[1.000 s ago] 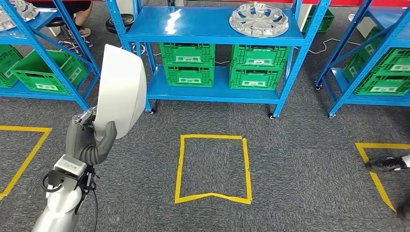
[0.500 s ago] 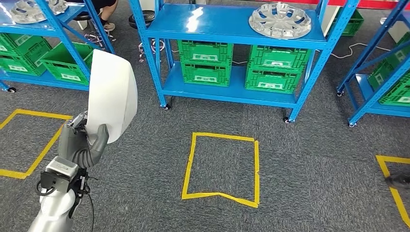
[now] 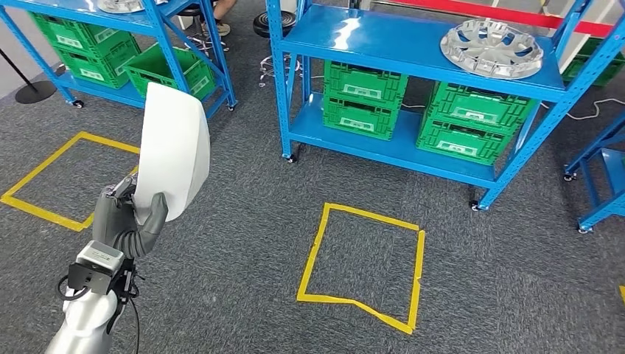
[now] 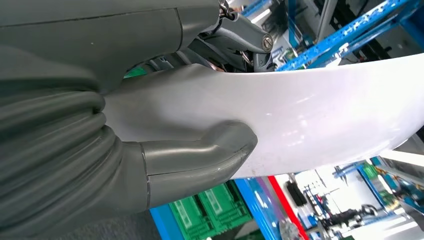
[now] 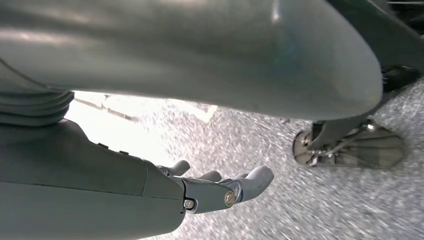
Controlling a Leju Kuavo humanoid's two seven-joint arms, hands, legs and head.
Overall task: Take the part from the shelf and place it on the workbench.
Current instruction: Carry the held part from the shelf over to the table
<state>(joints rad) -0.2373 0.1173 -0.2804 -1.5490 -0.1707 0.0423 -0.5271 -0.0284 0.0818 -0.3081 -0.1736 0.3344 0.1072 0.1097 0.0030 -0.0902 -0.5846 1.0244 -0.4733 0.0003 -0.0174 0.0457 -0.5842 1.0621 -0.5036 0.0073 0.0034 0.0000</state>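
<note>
Left hand (image 3: 127,219) grips lower edge of white part (image 3: 174,150), which stands upright above it; right hand (image 5: 220,192) hangs empty, fingers loosely extended.

Grey carpet floor (image 3: 221,295) bears two yellow tape squares, one at centre (image 3: 362,262) and one at left (image 3: 63,177). On it stands a blue wheeled shelf rack (image 3: 435,88): a silver wheel cover (image 3: 490,48) lies on its upper shelf, green crates (image 3: 413,110) sit on the lower. A second blue rack (image 3: 110,44) at left holds green crates too.
</note>
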